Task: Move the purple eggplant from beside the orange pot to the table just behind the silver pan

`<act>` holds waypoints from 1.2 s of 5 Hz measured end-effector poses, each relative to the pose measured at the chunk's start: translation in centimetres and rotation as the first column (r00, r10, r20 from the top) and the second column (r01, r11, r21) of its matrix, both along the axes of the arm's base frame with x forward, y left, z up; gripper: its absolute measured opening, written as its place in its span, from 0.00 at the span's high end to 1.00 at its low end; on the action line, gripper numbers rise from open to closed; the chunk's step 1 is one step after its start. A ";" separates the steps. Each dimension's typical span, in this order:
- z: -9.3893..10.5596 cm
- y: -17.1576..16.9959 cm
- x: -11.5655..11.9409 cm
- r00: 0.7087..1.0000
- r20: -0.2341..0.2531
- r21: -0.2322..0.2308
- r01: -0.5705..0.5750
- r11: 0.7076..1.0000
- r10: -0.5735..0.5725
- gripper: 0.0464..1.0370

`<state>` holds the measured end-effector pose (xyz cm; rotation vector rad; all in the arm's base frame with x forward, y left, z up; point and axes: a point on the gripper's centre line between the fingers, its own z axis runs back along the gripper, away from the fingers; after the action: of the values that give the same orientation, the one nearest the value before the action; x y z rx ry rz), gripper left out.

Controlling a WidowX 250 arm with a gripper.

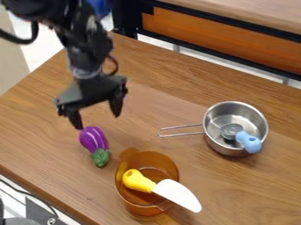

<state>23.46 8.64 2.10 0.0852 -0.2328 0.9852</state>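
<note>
Ideally, from a wide-open gripper (97, 121) near eggplant (93, 138): centre over purple body, straddle evenly, lower straight, close gently.

A glossy metal pot (236, 107) stands on smooth wood (64, 176).

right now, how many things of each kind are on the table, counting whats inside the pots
vegetables: 1 (purple eggplant)
pots: 2 (amber pot, metal saucepan)
utensils: 2 (yellow-handled knife, blue-handled utensil)
total: 5
</note>
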 end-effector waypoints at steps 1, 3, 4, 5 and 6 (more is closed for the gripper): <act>-1.0 1.0 -0.5 0.999 0.012 0.014 -0.036 0.999 0.036 0.04; -3.0 1.3 -1.2 0.995 0.008 -0.010 -0.100 0.995 0.100 0.04; -3.5 1.3 -0.7 0.990 0.025 -0.041 -0.135 0.990 0.136 0.04; -3.9 1.4 -0.8 0.987 -0.007 -0.070 -0.162 0.984 0.162 0.04; -4.7 1.9 -0.8 0.977 -0.029 -0.048 -0.215 0.975 0.214 0.04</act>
<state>22.66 10.58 -2.60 0.0760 -0.1791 1.2037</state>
